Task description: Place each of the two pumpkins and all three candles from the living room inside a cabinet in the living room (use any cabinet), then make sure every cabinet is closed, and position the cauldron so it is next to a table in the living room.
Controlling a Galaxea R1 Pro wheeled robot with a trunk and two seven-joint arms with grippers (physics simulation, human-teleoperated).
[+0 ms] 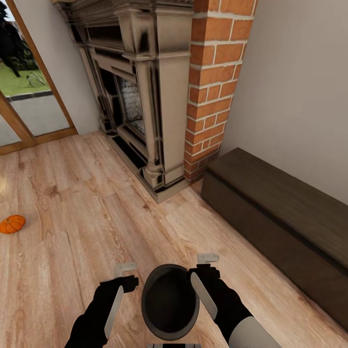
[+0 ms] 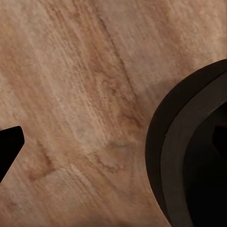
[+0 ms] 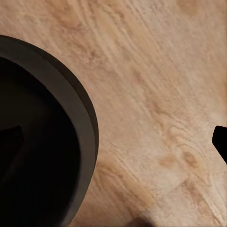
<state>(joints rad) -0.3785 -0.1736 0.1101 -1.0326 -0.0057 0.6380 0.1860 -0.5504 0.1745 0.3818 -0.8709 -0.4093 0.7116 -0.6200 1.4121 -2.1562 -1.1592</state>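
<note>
Dark cauldron [image 1: 170, 302] at 6 o'clock of the head view, standing on the wood floor [image 1: 96, 203] between both grippers; inside looks dark, contents impossible to tell. Left gripper [image 1: 124, 276] just beside the rim at 9 o'clock, right gripper [image 1: 208, 266] touching or almost touching the rim at 3 o'clock. Jaws state: open for both. One orange pumpkin [image 1: 11, 224] on the floor at 9 o'clock, well apart. Dark-brown cabinet [image 1: 285, 217] at 3 o'clock, fronts closed, beside the brick fireplace [image 1: 159, 96].
</note>
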